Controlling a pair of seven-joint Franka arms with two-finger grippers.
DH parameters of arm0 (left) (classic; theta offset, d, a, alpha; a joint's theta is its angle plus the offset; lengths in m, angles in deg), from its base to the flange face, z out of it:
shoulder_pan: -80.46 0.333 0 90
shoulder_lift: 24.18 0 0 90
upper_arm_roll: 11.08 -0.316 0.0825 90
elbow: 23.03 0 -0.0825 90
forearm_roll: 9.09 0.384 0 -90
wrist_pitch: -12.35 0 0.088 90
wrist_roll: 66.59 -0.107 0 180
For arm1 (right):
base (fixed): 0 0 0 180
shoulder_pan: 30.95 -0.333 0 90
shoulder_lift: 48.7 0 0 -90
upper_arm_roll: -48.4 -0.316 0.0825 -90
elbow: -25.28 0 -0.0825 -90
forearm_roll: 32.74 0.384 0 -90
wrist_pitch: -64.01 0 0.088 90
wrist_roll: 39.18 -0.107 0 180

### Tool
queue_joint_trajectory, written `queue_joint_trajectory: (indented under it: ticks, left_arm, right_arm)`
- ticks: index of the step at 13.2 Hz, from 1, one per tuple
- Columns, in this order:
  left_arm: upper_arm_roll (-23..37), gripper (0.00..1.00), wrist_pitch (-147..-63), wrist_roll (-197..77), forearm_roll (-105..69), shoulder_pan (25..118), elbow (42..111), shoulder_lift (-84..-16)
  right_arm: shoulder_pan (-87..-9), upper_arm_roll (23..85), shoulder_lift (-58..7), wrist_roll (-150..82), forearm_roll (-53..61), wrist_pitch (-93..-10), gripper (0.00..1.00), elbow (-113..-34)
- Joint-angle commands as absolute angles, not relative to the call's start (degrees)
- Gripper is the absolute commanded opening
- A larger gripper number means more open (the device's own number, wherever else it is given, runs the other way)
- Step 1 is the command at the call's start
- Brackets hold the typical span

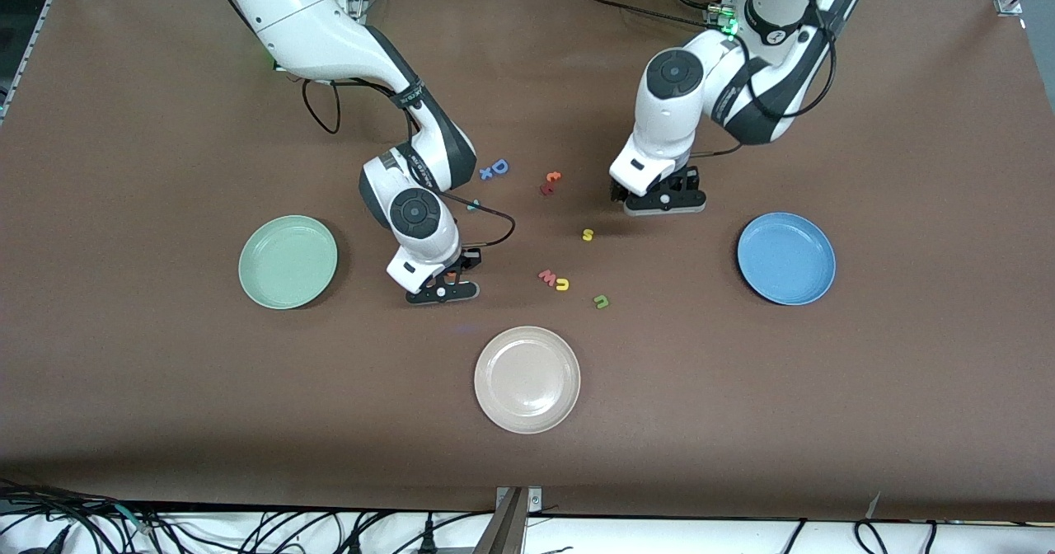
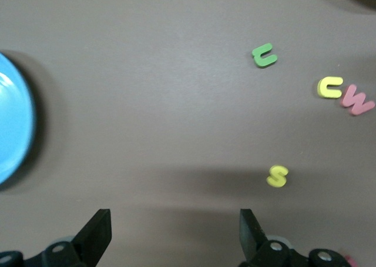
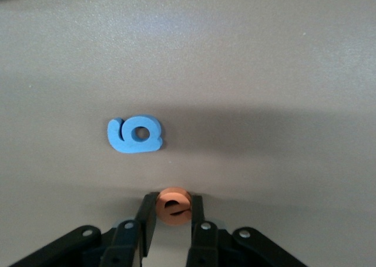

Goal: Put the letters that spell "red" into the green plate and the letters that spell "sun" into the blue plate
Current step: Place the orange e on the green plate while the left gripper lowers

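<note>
My right gripper (image 3: 174,206) is shut on the orange "e" (image 3: 174,206), low over the table beside the green plate (image 1: 247,267); in the front view this gripper (image 1: 445,287) stands between that plate and the loose letters. A teal letter (image 1: 473,204) peeks out beside the right wrist. The yellow "s" (image 1: 588,234), yellow arch (image 1: 562,284) and olive arch (image 1: 602,301) lie mid-table; the left wrist view shows the "s" (image 2: 277,176), yellow arch (image 2: 330,87) and olive arch (image 2: 264,55). My left gripper (image 2: 175,226) hangs open and empty between the "s" and the blue plate (image 1: 785,258).
A blue "6" shape (image 3: 135,134) lies just ahead of the right gripper. A beige plate (image 1: 527,379) sits nearest the front camera. A pink "w" (image 1: 546,276) touches the yellow arch. A blue "D" (image 1: 499,166), an orange letter (image 1: 553,177) and a red letter (image 1: 546,190) lie nearer the robots' bases.
</note>
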State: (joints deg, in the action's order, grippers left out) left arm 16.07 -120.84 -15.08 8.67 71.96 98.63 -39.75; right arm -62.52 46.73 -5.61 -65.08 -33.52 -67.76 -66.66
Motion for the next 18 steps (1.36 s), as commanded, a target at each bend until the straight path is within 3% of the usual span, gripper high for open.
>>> queue_joint_trajectory:
  ticks: [1,6,10,15,18]
  left_arm:
    - [16.2,0.96,-120.4,-10.4,10.5,69.4,93.3,-44.7]
    - [15.9,0.95,-120.7,-3.4,10.9,67.9,88.5,-51.4]
    - [15.7,0.9,-120.8,-2.6,10.9,66.1,85.8,-57.0]
    - [15.3,0.83,-121.0,-0.8,15.8,64.9,85.3,-60.3]
    - [15.5,0.83,-121.0,2.6,22.6,64.1,85.0,-61.7]
  right_arm:
    - [-62.4,46.9,-5.4,-65.1,-34.5,-68.5,0.16,-67.1]
    - [-62.2,51.0,-10.3,-63.6,-34.5,-63.6,0.16,-66.9]
    - [-62.2,57.3,-14.9,-59.4,-34.6,-53.0,0.16,-68.6]
    - [-62.1,66.8,-17.7,-48.7,-34.4,-52.4,0.17,-76.1]
    - [-59.8,67.7,-15.7,-47.4,-34.3,-53.0,0.17,-77.3]
